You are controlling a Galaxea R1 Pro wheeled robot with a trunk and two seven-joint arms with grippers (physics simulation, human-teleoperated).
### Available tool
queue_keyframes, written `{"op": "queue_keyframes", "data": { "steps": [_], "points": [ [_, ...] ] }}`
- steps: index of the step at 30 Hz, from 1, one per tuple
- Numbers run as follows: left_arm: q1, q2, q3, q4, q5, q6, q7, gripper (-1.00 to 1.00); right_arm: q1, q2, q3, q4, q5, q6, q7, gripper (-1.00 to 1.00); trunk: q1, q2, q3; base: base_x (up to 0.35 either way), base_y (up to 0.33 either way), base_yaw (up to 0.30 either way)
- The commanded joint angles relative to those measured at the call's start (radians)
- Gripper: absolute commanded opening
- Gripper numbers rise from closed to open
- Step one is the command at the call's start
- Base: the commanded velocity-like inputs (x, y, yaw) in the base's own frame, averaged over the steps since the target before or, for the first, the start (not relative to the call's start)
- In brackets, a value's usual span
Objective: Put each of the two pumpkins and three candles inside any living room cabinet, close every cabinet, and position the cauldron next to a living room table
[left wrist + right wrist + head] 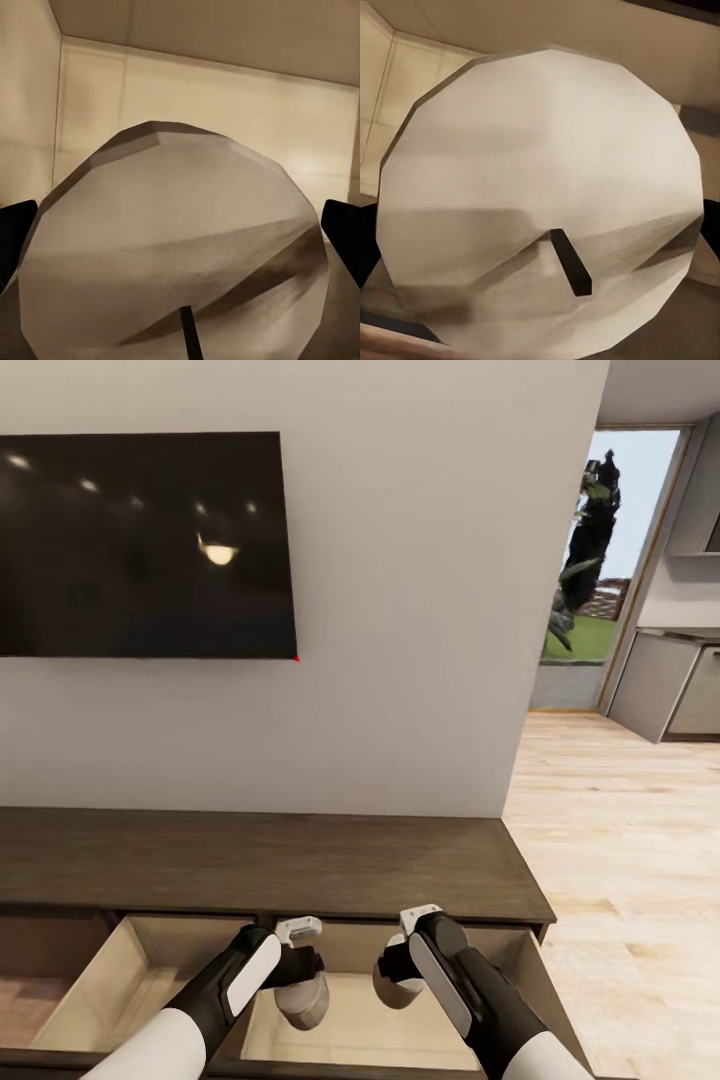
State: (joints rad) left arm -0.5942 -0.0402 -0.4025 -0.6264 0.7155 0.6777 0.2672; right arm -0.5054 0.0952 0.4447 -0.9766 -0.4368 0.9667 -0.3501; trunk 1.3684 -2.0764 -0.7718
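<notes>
Candles (305, 998) hang upright in both grippers over open cabinet (300, 860) drawer.

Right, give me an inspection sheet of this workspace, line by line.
Surface: dark brown cabinet, top bare, two drawers pulled open, pale wood inside.
Job's things: two cream candles, left candle and right candle, held over the right-hand drawer.
Clutter: nothing seen.
Grippers: left pincer shut on the left candle; right pincer shut on the right candle.
Cables: nothing seen.
Surroundings: wall-mounted television, wooden floor, doorway to greenery.
</notes>
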Motion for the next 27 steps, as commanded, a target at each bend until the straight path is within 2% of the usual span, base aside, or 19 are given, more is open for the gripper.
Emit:
{"op": "queue_keyframes", "data": {
  "steps": [1, 10, 27],
  "points": [
    [0.000, 0.001, -0.004, -0.002, 0.010, 0.002, 0.010, -1.00, -0.001, 0.000, 0.002, -0.001, -0.013, 0.001, -0.010, -1.00, 0.000, 0.000, -0.001, 0.027, 0.019, -0.032],
    [-0.001, 0.001, -0.004, -0.002, 0.010, 0.002, 0.010, -1.00, -0.001, -0.001, 0.002, -0.001, -0.013, 0.001, -0.009, -1.00, 0.000, 0.000, 0.007, 0.005, 0.070, -0.158],
    [-0.001, 0.001, -0.004, -0.002, 0.010, 0.001, 0.010, -1.00, -0.001, -0.001, 0.002, -0.001, -0.013, 0.001, -0.009, -1.00, 0.000, 0.000, 0.007, 0.044, 0.064, -0.009]
  ]
}}
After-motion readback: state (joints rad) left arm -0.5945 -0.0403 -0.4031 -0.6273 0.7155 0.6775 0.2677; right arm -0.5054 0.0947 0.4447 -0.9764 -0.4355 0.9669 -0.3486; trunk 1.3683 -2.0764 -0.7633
